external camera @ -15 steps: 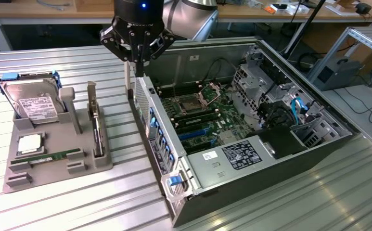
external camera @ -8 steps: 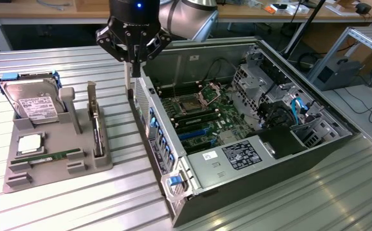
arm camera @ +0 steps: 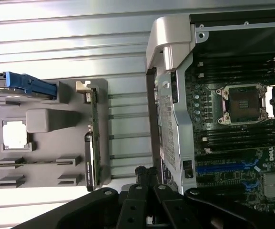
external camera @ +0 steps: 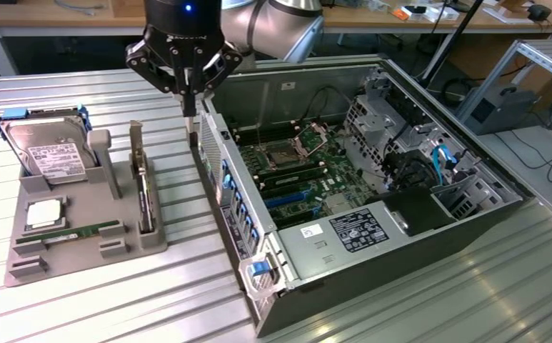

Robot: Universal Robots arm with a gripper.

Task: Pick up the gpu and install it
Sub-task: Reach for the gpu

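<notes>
The gpu point(external camera: 144, 191) is a thin black card standing on its edge in a slot of the grey holder point(external camera: 85, 251), its silver bracket pointing up at the far end. In the wrist view the gpu point(arm camera: 90, 145) lies along the edge of the holder point(arm camera: 46, 121) nearest the case. My gripper point(external camera: 189, 108) hangs above the table in the gap between the holder and the open computer case point(external camera: 256, 286), to the exterior view's right of the card and above it. Its fingers point(arm camera: 145, 172) are shut together with nothing between them.
The holder also carries a silver hard drive point(external camera: 52, 153) in a blue frame, a processor chip point(external camera: 45, 214) and a green memory stick point(external camera: 81, 233). Inside the case lies the motherboard point(external camera: 300, 175) with blue slots point(arm camera: 223, 168). The case's metal rear wall point(arm camera: 173, 119) stands close beside my gripper.
</notes>
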